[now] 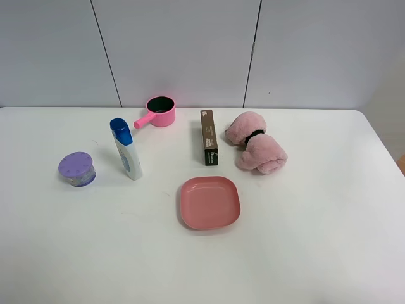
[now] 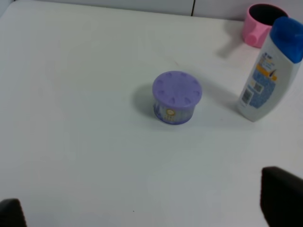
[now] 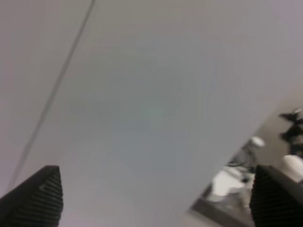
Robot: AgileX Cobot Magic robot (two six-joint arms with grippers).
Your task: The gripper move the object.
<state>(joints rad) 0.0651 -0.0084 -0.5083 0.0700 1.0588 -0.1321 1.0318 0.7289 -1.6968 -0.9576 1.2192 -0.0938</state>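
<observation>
The bottle [image 2: 269, 71] stands upright at one o'clock from the left claw [image 2: 142, 208], wide open and nearer.

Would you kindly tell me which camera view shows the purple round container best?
The left wrist view: the purple round container sits central and large. The exterior high view shows it small near the table's left side; the right wrist view misses it.
</observation>
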